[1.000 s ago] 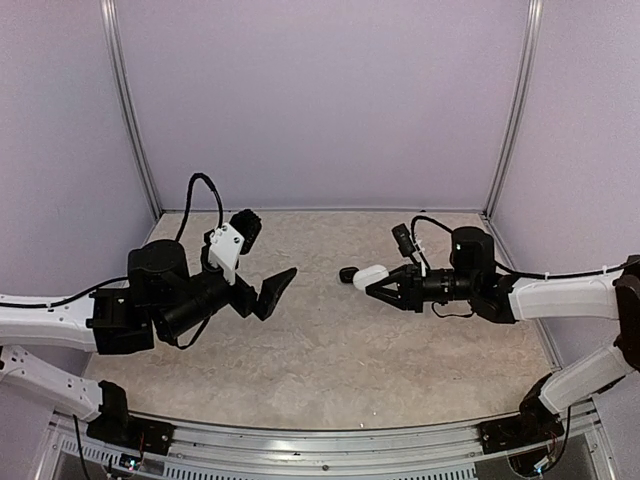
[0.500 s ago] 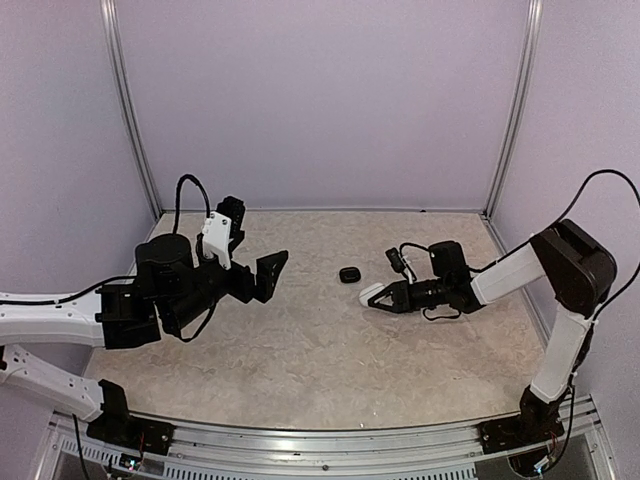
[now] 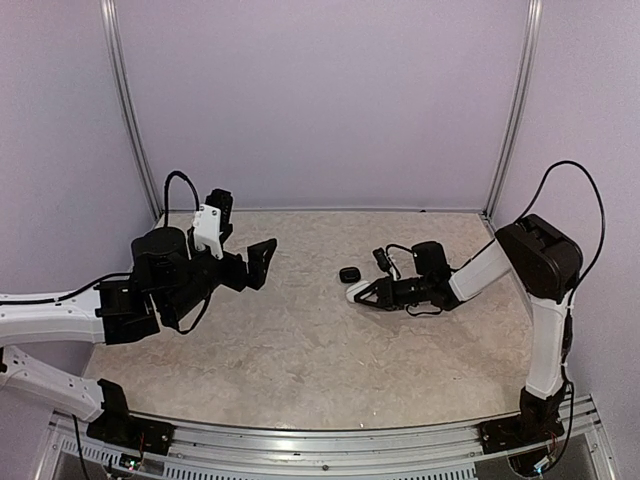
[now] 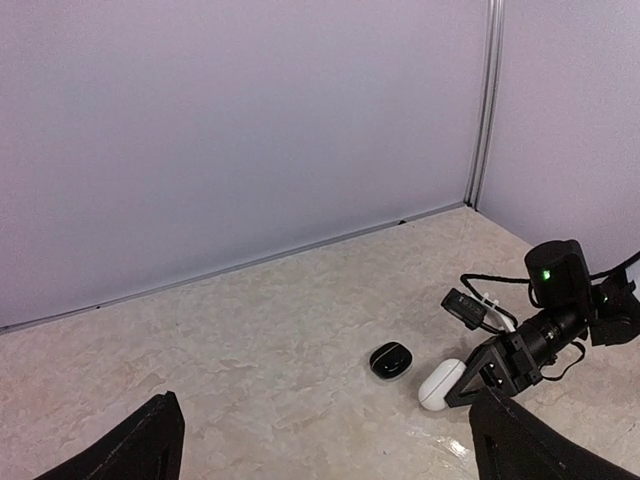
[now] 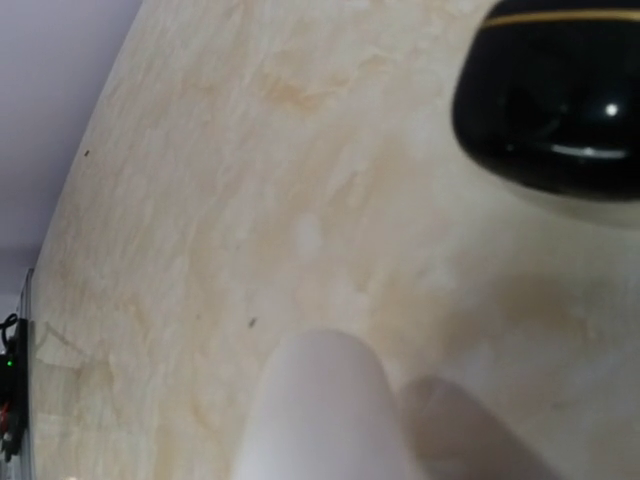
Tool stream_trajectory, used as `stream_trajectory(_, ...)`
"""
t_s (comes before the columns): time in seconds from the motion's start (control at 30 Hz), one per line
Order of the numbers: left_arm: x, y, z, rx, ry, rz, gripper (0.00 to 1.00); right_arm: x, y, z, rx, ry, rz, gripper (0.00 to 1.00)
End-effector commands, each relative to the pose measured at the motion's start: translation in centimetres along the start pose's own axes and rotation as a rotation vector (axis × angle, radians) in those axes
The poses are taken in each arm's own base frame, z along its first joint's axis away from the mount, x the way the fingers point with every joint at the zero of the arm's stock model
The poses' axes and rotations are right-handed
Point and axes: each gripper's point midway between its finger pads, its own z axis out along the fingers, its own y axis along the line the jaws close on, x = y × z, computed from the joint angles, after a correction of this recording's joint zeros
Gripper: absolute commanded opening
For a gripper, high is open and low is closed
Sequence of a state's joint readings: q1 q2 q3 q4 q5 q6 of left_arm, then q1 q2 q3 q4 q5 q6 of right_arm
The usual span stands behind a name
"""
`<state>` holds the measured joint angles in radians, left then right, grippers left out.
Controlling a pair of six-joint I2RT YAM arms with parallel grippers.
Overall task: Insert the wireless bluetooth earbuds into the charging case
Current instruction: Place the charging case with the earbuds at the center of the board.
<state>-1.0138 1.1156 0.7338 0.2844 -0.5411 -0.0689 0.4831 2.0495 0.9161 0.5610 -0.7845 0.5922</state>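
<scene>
My right gripper point(image 3: 374, 293) is shut on a closed white charging case point(image 3: 358, 290), held low at the tabletop. In the left wrist view that white case point(image 4: 440, 383) pokes out of the black fingers point(image 4: 487, 368). A closed glossy black charging case point(image 3: 349, 274) lies on the table just beyond it, a little apart. In the right wrist view the white case point(image 5: 320, 410) fills the bottom and the black case point(image 5: 555, 110) sits at the top right. My left gripper point(image 4: 330, 455) hangs open and empty above the table's left side. The earbuds are out of view.
The beige marbled tabletop point(image 3: 300, 340) is bounded by purple walls with metal corner posts point(image 3: 130, 110). The right arm's elbow point(image 3: 540, 255) stands high at the right. The left arm point(image 3: 150, 285) stretches in from the left edge.
The right arm has swung down and left, bringing the white case to the table beside the black case. My left gripper has drawn back a little to the left.
</scene>
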Motion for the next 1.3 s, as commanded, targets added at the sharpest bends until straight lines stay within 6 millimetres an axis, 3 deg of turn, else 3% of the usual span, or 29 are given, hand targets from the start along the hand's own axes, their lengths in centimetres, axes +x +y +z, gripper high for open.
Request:
stream_trajectory(0.0,-1.0,1.9,-0.4,-0.047,-0.034,-0.011,0.99,-0.5,0.0,1.1,-0.006,-0.01,-0.006,0.21)
stream_trajectory(0.23,-1.4,3.0,-0.8,-0.061,-0.047,-0.025,0.99,-0.6,-0.5,1.6,-0.003,-0.003,0.009,0.35)
stream_trajectory(0.37,-1.7,3.1,-1.0,-0.06,-0.051,-0.022,0.99,-0.5,-0.8,1.5,0.015,-0.011,0.023,0.49)
stream_trajectory(0.57,-2.0,4.2,-1.2,-0.096,-0.049,-0.025,0.99,0.1,-1.0,0.7,0.055,-0.007,0.033,0.54)
stream_trajectory(0.77,-1.8,5.6,-0.9,-0.151,-0.026,-0.068,0.99,0.6,-1.9,-1.1,0.182,-0.015,0.019,0.68)
stream_trajectory(1.0,-1.7,6.4,-0.6,-0.148,-0.011,-0.14,0.99,-0.7,-2.8,-3.7,0.311,-0.046,-0.064,0.77)
stream_trajectory(1.1,-1.6,7.4,-0.1,-0.155,0.017,-0.194,0.99,-2.0,-2.1,-5.3,0.333,-0.081,-0.111,0.79)
stream_trajectory(1.27,-0.7,8.8,1.2,-0.146,0.095,-0.264,0.99,-4.5,0.3,-8.4,0.369,-0.153,-0.227,0.92)
